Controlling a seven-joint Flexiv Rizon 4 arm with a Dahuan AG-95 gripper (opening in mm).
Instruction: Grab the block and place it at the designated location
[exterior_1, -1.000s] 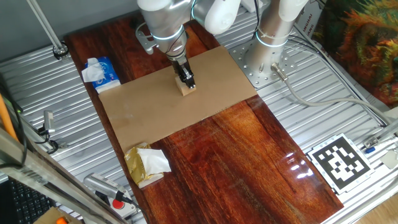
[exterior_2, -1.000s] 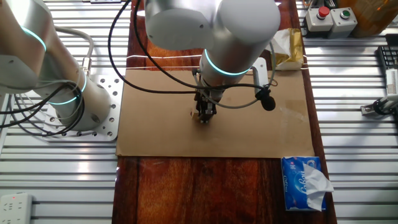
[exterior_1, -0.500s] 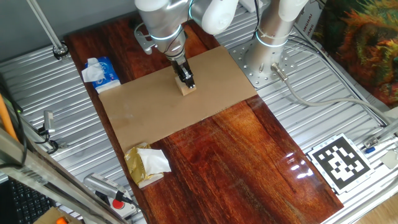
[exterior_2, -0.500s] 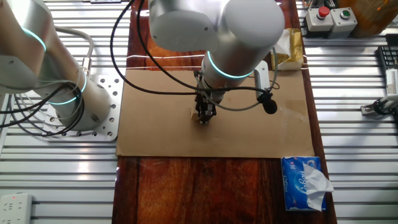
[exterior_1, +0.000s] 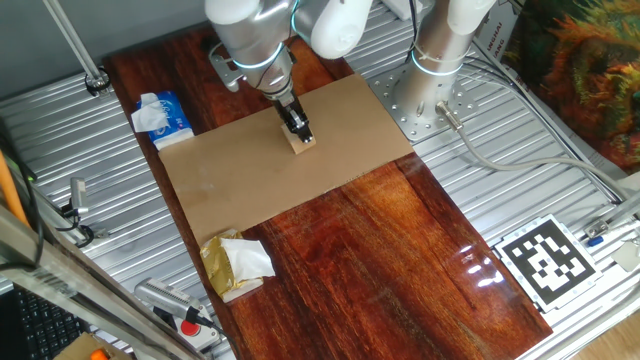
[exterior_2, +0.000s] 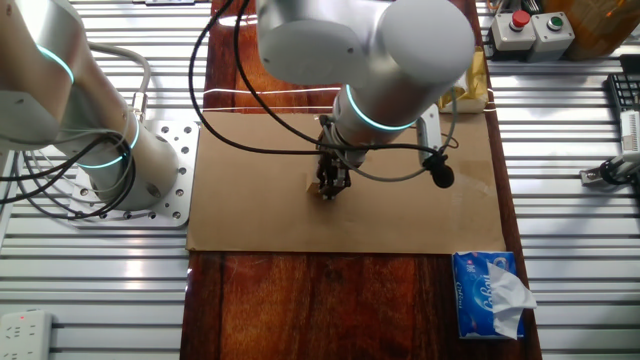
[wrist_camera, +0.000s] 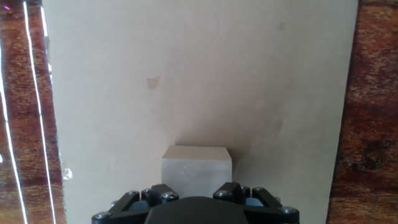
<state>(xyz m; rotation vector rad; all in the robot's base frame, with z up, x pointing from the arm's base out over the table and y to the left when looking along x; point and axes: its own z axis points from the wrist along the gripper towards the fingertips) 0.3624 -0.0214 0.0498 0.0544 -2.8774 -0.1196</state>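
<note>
Gripper (exterior_1: 299, 131) down at the wooden cube (exterior_1: 302, 143), black fingers (exterior_2: 330, 183) low over its top in both fixed views. Impossible to tell whether the fingers clamp the cube or stand just clear of it: hand view shows only the dark gripper base (wrist_camera: 194, 208) along the bottom edge, the pale cube (wrist_camera: 196, 170) directly ahead of it, fingertips out of sight. Cube sitting on the tan cardboard sheet (exterior_1: 230, 180), toward its middle, well inside every edge. Black dot not discernible in any view; a faint smudge (wrist_camera: 152, 81) on the cardboard farther ahead in the hand view.

Farther out on the dark wooden counter (exterior_1: 390, 260): blue-and-white tissue pack (exterior_1: 160, 116) just beside one corner of the cardboard, crumpled gold-and-white wrapper (exterior_1: 235, 264) just beside another corner, both well apart from the cube. Beyond the wood, on the ribbed metal surface, a black-and-white square tag (exterior_1: 548, 260) near the corner.
</note>
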